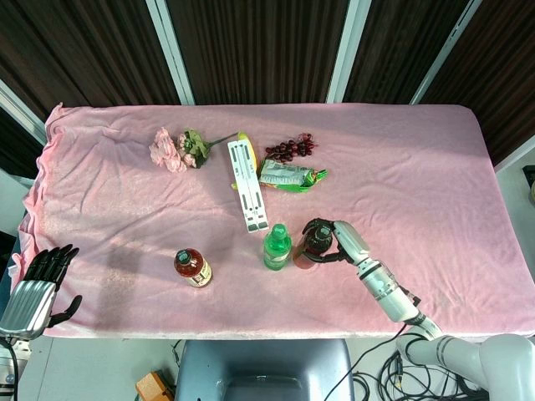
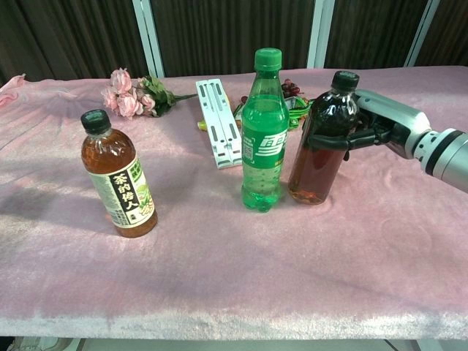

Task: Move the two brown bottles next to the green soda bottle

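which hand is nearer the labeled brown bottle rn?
Left. The left hand sits open over the table's left edge, well clear of the labeled brown bottle; the right hand is farther, past the green soda bottle.

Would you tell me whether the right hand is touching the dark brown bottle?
Touching: chest view shows the right hand wrapped around the dark brown bottle.
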Tool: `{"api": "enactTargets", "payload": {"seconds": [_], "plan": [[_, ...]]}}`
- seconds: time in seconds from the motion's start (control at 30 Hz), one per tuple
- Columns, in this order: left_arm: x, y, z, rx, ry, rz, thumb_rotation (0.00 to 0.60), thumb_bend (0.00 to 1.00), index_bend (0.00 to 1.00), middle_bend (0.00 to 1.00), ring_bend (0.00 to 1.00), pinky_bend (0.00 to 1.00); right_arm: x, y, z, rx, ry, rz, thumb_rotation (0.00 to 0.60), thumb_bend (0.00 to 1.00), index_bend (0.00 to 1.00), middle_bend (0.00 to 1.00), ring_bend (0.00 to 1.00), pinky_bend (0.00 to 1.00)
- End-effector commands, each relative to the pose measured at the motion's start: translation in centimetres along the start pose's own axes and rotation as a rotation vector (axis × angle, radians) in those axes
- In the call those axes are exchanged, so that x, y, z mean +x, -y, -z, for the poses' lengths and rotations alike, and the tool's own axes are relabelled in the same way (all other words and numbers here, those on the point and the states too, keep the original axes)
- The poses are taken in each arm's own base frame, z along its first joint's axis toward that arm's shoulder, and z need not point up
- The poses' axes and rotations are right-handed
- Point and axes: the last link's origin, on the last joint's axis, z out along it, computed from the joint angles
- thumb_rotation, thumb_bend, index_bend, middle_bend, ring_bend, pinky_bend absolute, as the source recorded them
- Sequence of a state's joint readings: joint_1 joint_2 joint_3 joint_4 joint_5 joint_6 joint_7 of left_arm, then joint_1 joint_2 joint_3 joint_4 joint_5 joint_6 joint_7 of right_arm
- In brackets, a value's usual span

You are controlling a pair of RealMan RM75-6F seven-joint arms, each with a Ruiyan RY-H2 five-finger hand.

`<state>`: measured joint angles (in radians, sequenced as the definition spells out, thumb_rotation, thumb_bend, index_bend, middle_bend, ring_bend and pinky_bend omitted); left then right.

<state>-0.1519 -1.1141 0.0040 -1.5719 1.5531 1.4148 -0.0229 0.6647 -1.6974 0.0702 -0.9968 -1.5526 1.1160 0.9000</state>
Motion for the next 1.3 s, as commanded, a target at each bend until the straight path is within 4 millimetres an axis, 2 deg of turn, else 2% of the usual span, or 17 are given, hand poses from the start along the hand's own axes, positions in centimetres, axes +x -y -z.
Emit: {"api": "enactTargets", "payload": {"seconds": [0.03,0.37,0.6,0.7,0.87,1.03,1.2,1.3], "plan": [[0.01,0.01,0.0,0.0,0.0,0.001,0.6,0.35,0.0,0.04,0.01,0.06,-0.29,-0.1,-0.04,0.0,0.004,0.002,0.6,0.35,0.94,0.69,0.71,0.78],[0.02,0.0,0.07,-0.003,0.001,0.001,0.6,0.35,0.0,0.04,0.01,0.06,-0.86,-0.13,-0.25,0.01,0.015,0.023,0.6,0.35,0.93,0.69,0.71,0.78],[0.03,-0.03,0.12,-0.005,0.0,0.001,0.6,0.35,0.0,0.04,0.01,0.06,-1.07,-0.26,-0.13,0.021,0.027,0.026,0.6,0.35,0.83,0.69,0.69,0.76],[0.04,-0.03,0.12,-0.005,-0.001,0.001,0.6,0.35,0.0,0.04,0.01,0.06,-1.09,-0.39,-0.04,0.022,0.038,0.029,0.6,0.35,0.73,0.65,0.64,0.72],[0.02,-0.07,0.09,-0.008,0.002,0.0,0.6,0.35,0.0,0.04,0.01,0.06,-1.04,-0.51,0.06,0.019,0.06,0.036,0.6,0.35,0.5,0.48,0.52,0.66],[0.02,-0.07,0.12,-0.007,0.001,0.001,0.6,0.35,0.0,0.04,0.01,0.06,-0.93,-0.53,0.12,0.019,0.065,0.04,0.6,0.35,0.34,0.37,0.44,0.62],[0.02,-0.07,0.12,-0.009,0.002,0.002,0.6,0.35,0.0,0.04,0.01,0.06,-0.81,-0.41,0.21,0.022,0.07,0.039,0.6,0.35,0.11,0.27,0.35,0.55],[0.03,-0.06,0.11,-0.009,0.002,0.003,0.6,0.35,0.0,0.04,0.01,0.06,-0.69,-0.22,0.31,0.03,0.07,0.033,0.6,0.35,0.03,0.22,0.31,0.53]]}}
